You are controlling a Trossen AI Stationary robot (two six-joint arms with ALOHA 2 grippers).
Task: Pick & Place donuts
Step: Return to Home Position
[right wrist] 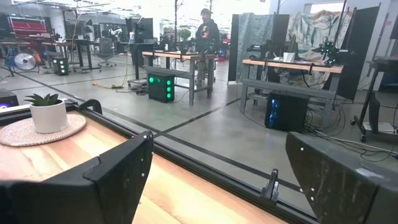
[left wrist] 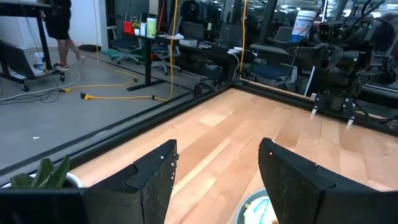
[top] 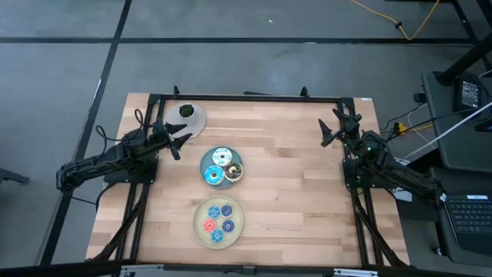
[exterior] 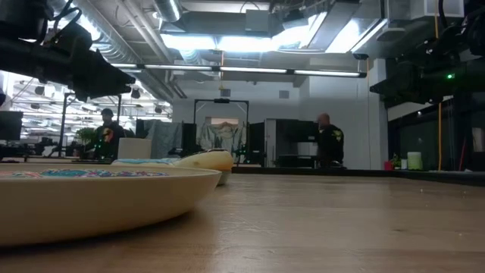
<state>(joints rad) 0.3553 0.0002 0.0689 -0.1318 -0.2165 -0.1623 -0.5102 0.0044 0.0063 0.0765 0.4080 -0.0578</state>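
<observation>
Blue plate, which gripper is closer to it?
Left. The left gripper is just off the blue plate's left rim; the right gripper is far across the table.

You see a grey concrete floor (top: 254, 65) crossed by dark lines, with a yellow cable (top: 377, 14) trailing over it beyond the wooden desk (top: 292, 192). Above you, long strip lights (exterior: 250, 70) run under an open ceiling — ducts and pipes exposed. Farther off stand workbenches (right wrist: 180, 56), a computer tower (right wrist: 160, 86) glowing green, office chairs (left wrist: 124, 46) and a person (right wrist: 207, 28).
</observation>
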